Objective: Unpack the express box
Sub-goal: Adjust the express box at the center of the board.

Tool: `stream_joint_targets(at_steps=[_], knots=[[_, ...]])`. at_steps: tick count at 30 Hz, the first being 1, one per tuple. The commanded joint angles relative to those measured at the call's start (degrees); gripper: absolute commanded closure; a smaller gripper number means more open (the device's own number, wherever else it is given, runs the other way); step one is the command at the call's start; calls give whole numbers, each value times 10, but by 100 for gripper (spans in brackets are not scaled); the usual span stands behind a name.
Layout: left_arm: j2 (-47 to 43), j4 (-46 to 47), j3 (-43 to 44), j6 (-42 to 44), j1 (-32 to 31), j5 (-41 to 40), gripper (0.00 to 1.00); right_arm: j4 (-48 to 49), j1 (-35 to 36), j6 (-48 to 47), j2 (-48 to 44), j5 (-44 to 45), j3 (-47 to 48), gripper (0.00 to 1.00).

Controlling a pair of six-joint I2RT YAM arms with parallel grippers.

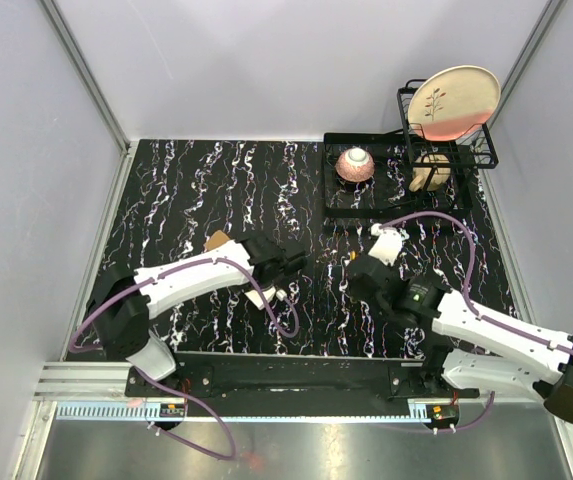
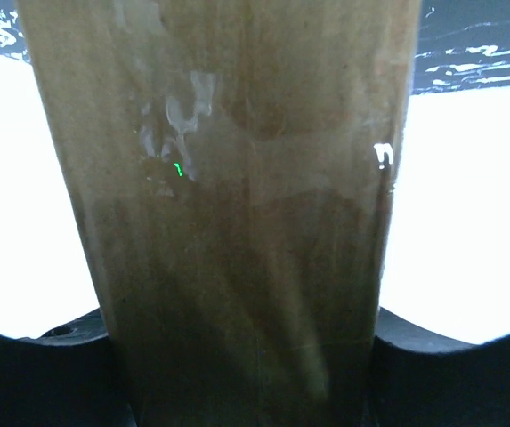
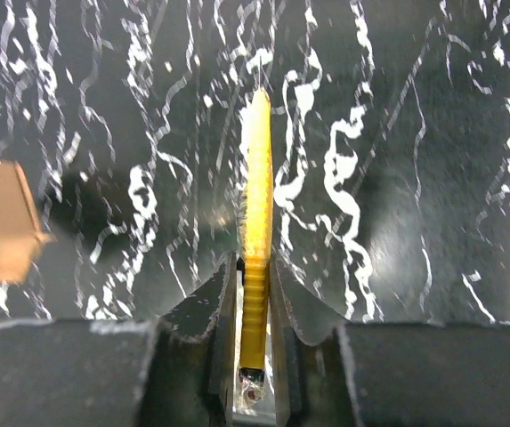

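Left gripper (image 1: pixel 271 268) is clamping down across the express box (image 2: pixel 237 222), its two dark fingers (image 2: pixel 41 374) pressing on either side of the cardboard. Right gripper (image 3: pixel 255 294) is squeezing the yellow utility knife (image 3: pixel 256 178) by its ribbed handle, the knife pointing straight away from the wrist over the black marbled table (image 1: pixel 186 190).

From above, the left wrist is hiding most of the box. Only two tan bits are peeking out, one behind the arm and one in front of it. Up close, the box is filling the left wrist view and running off the top and bottom, so I cannot make out the flap lid. I also cannot tell whether it is resting on the table or hanging just clear. The right wrist view is catching only one blurred corner at its left edge. The knife's far tip is too thin and washed out to tell whether a blade is showing.

The box is looking plain brown and flat-sided, with shiny, smeary patches glaring on its upper face. It is sitting left of the table's centre, about midway between the front and back edges, well apart from the knife.
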Motion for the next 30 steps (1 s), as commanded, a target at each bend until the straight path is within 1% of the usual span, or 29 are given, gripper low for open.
stream_joint_targets(at_steps=[1,4,7,9,10,11,13,15,16,18,20,24,28,30], knots=[[31,-121,23,77,12,2,100,145,-35,-44,24,-24,14,100],[104,-121,49,63,22,7,100,164,-35,-51,23,-32,14,100],[175,-121,101,46,35,29,100,186,-35,-70,9,-36,6,100],[221,-120,150,41,53,40,100,207,-35,-82,4,-39,-2,100],[234,-120,169,39,59,55,100,211,-35,-90,5,-38,-5,100],[245,-120,205,41,66,64,100,215,-35,-93,11,-37,-8,100],[266,-120,229,43,84,81,100,233,-35,-101,21,-42,-11,100],[272,-120,230,43,94,78,100,251,-35,-104,39,-48,-14,100],[275,-120,223,37,94,56,100,256,-36,-106,45,-51,-15,100],[278,-120,198,15,94,27,96,268,-40,-104,54,-58,-19,100],[275,-120,201,5,90,0,93,273,-44,-101,58,-64,-27,100],[234,-120,229,38,74,6,97,278,-53,-86,54,-74,-46,100],[184,-120,225,44,65,-5,99,279,-68,-67,51,-79,-58,100],[156,-120,210,37,55,1,99,302,-77,-65,60,-93,-61,100]])
